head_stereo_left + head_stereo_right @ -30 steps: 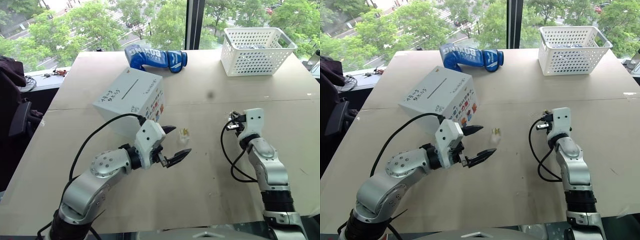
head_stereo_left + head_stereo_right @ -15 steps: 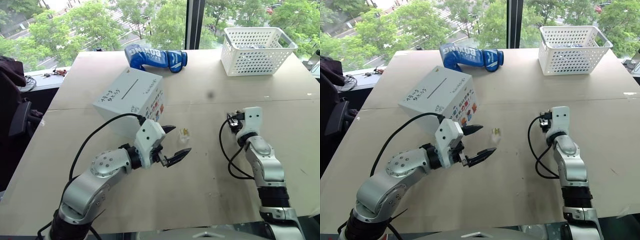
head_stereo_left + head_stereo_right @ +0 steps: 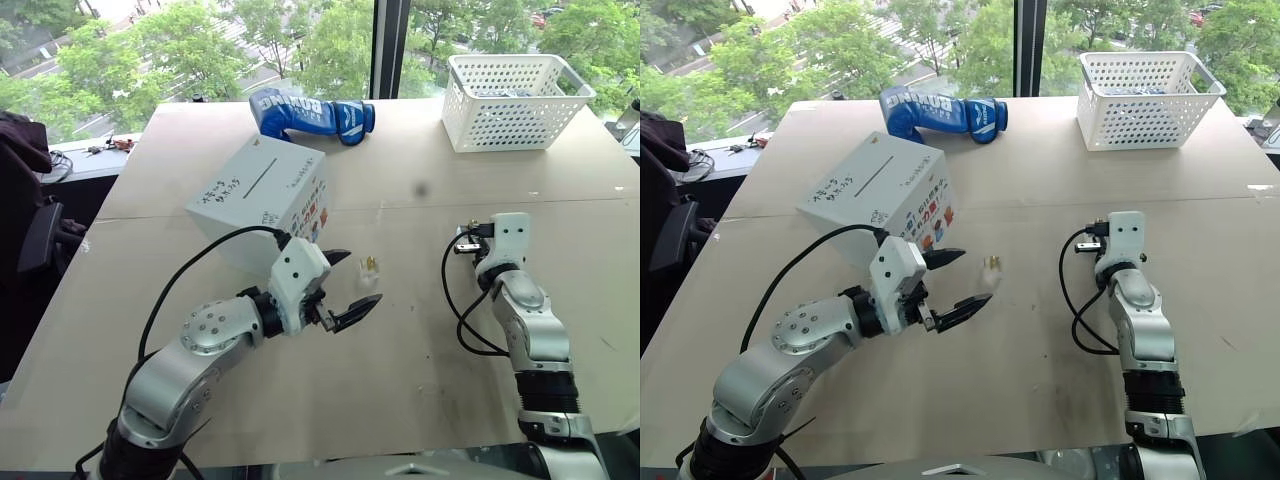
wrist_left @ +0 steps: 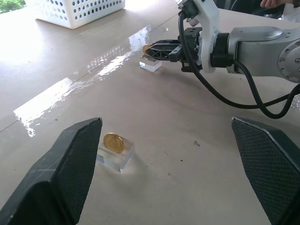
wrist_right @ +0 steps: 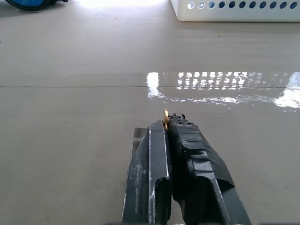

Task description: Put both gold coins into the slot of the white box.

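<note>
Right gripper: the black two-fingered right gripper (image 5: 165,125) is pressed closed on a small shiny gold coin (image 5: 165,118), whose edge sticks up between the fingertips; in the left eye view it sits at the right centre of the frame, low over the table

Held coin: in the left wrist view this coin (image 4: 146,48) shows at the tips of the right gripper (image 4: 152,48), directly above a small clear plastic block (image 4: 150,64) in the upper middle of that frame; whether it touches the block cannot be told

Left gripper: the black two-fingered left gripper (image 3: 354,286) stands spread wide and holds nothing, just below the centre of the left eye view

Second coin: the other small gold coin (image 4: 114,142) stands on edge in a second clear plastic block (image 4: 115,155), lower left of the left wrist view, near one wide finger (image 4: 61,173); in the left eye view it (image 3: 370,266) lies near the centre, just beyond the left gripper

White box: the white cardboard cube with black handwriting and colourful pictures (image 3: 262,200) sits tilted at the centre left of the left eye view, beside the left gripper

Slot: the thin dark slit (image 3: 262,178) runs across the cube's top face

Table: the pale beige tabletop (image 3: 400,360) carries everything

Basket: a white perforated plastic basket (image 3: 514,101) stands at the upper right

Glove: a blue boxing glove (image 3: 310,115) lies at the upper centre, behind the cube
</note>
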You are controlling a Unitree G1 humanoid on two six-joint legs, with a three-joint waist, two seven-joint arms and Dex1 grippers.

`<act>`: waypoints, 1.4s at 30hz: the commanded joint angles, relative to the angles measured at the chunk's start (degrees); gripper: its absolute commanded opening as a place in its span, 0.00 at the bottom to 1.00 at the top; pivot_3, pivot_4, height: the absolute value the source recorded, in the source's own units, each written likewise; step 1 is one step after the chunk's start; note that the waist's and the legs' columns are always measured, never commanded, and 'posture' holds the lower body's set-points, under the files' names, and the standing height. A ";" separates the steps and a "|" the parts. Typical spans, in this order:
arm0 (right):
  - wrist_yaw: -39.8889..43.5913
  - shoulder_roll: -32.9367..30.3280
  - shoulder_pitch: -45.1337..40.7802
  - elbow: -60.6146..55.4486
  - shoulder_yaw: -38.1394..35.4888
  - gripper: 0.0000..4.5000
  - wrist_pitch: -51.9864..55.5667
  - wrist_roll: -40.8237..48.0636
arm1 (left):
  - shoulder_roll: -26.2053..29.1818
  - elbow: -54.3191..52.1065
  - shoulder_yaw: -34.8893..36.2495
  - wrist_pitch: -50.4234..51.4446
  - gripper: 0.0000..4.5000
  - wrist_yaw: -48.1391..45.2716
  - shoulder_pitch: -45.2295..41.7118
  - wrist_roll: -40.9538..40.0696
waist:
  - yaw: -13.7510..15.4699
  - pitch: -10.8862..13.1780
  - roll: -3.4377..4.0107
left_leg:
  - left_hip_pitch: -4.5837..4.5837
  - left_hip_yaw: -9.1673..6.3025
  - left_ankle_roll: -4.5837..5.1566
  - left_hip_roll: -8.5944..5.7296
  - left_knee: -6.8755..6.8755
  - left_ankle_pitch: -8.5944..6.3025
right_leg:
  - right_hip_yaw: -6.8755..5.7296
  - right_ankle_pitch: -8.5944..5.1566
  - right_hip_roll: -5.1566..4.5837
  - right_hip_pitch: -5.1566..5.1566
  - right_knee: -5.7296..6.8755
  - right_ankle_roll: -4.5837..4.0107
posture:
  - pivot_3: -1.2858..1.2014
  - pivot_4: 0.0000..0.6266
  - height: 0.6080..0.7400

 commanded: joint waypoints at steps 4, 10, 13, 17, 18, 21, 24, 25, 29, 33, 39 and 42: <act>6.85 -1.43 0.45 -6.08 -3.15 0.01 0.04 7.77 | -1.18 -1.97 2.98 -1.82 1.00 -0.39 -0.24 -2.78 | 0.03 0.15 0.04 | -0.02 -0.02 0.01 0.00 0.00 -0.01 | -0.01 0.01 0.00 0.00 0.00 0.01 | 0.52 0.24 1.00; 20.22 -4.32 -0.12 -13.30 -5.66 0.01 11.38 27.53 | -4.59 -0.07 9.89 -1.69 1.00 -0.78 -1.38 -12.21 | 0.03 0.23 0.05 | -0.01 -0.03 0.10 0.04 0.00 -0.06 | -0.02 0.02 -0.01 -0.01 0.00 0.02 | 0.52 0.24 1.00; 26.79 -5.91 0.09 -16.65 -5.68 0.01 19.50 39.90 | -9.05 0.56 13.70 -0.80 1.00 2.11 -3.68 -22.33 | 0.12 0.27 -0.01 | -0.05 -0.11 0.11 0.07 0.00 -0.06 | -0.02 0.02 -0.03 0.01 0.00 0.02 | 0.52 0.24 1.00; 30.23 -5.83 -0.15 -21.40 -4.95 0.01 27.57 56.10 | -14.50 2.18 15.26 -0.10 1.00 6.22 -4.92 -36.44 | 0.13 0.28 -0.01 | -0.09 -0.18 0.12 0.05 0.00 -0.07 | -0.03 0.03 -0.10 0.01 -0.01 0.03 | 0.52 0.24 1.00; 30.15 -5.32 -0.44 -22.25 -4.73 0.01 28.46 59.01 | -15.56 2.69 15.19 -0.30 1.00 6.86 -4.91 -39.38 | 0.12 0.29 -0.01 | -0.11 -0.18 0.12 0.02 0.00 -0.07 | -0.03 0.02 -0.10 0.01 -0.02 0.03 | 0.52 0.24 1.00; 29.26 -4.66 -0.99 -23.13 -4.48 0.01 29.37 64.23 | -17.84 3.63 14.71 -0.51 1.00 9.24 -4.91 -45.04 | 0.09 0.36 -0.12 | -0.13 -0.24 0.12 0.01 0.00 -0.07 | -0.08 0.03 -0.19 0.01 -0.03 0.03 | 0.52 0.24 1.00; 28.04 -4.85 -1.15 -23.84 -4.17 0.00 29.66 68.24 | -18.77 4.15 14.14 -0.95 0.88 11.15 -4.91 -49.18 | 0.17 0.38 -0.16 | -0.14 -0.26 0.12 -0.05 0.00 -0.07 | -0.10 0.03 -0.16 0.02 -0.03 0.03 | 0.52 0.24 1.00; 27.86 -4.94 -1.24 -24.34 -4.01 0.00 29.78 69.80 | -19.27 4.41 13.81 -1.09 0.81 11.73 -4.80 -50.69 | 0.17 0.38 -0.16 | -0.14 -0.27 0.12 -0.08 0.00 -0.07 | -0.11 0.03 -0.16 0.02 -0.03 0.03 | 0.52 0.24 1.00; 26.89 -5.79 -1.57 -26.10 -3.37 0.00 29.86 74.27 | -19.18 5.22 10.94 -0.17 0.40 12.05 -4.46 -50.62 | 0.15 0.39 -0.18 | -0.15 -0.27 0.12 -0.15 0.00 -0.07 | -0.10 0.02 -0.16 0.02 -0.04 0.03 | 0.52 0.24 1.00; 26.53 -7.03 -1.11 -26.88 -2.44 0.00 29.41 75.70 | -18.90 5.78 9.84 -0.48 0.40 11.94 -4.82 -52.22 | 0.10 0.40 -0.18 | -0.14 -0.27 0.12 -0.15 0.00 -0.06 | -0.10 0.02 -0.09 0.02 -0.04 0.03 | 0.52 0.24 1.00; 26.13 -8.43 -1.04 -28.16 -1.06 0.00 29.10 77.84 | -18.09 6.74 8.51 -0.14 0.40 10.48 -4.73 -52.35 | 0.12 0.41 -0.20 | -0.14 -0.28 0.12 -0.13 0.00 -0.06 | -0.10 0.01 -0.01 0.01 -0.07 0.03 | 0.52 0.24 1.00; 26.41 -9.05 -0.62 -28.69 -0.23 0.00 28.98 77.73 | -17.89 6.97 7.92 -0.39 0.40 10.03 -4.81 -52.44 | 0.14 0.41 -0.20 | -0.14 -0.27 0.12 -0.13 0.00 -0.06 | -0.09 0.01 0.00 0.01 -0.07 0.03 | 0.52 0.24 1.00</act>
